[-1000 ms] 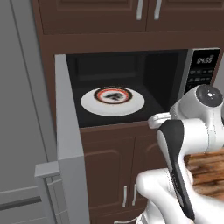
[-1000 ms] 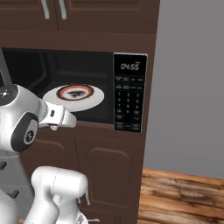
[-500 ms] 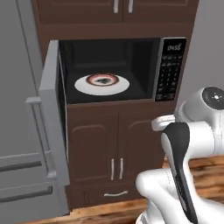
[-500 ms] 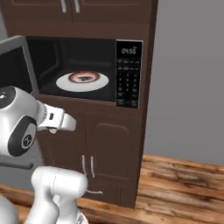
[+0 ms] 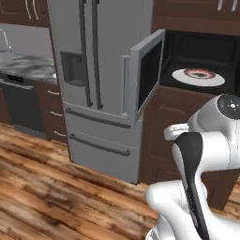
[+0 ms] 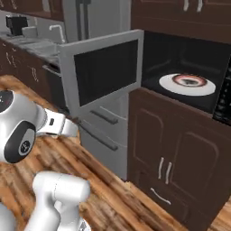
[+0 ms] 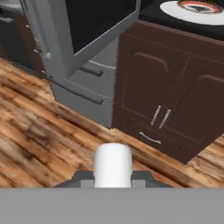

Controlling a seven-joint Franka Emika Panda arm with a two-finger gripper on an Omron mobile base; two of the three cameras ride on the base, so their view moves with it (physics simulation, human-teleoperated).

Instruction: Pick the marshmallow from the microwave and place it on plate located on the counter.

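Nearest, the gripper (image 7: 113,175) is closed on the marshmallow (image 7: 113,165), a white lump held low over the wooden floor (image 7: 39,131), evidently for carrying. Beyond, the microwave (image 6: 180,67) stands open with a ringed plate (image 6: 187,84) inside, and the counter (image 5: 28,68) lies far left.

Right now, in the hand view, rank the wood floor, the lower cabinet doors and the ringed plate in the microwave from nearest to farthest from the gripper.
1. The wood floor, directly ahead of the gripper.
2. The lower cabinet doors, beyond the floor, right of centre.
3. The ringed plate, top right, up inside the microwave.
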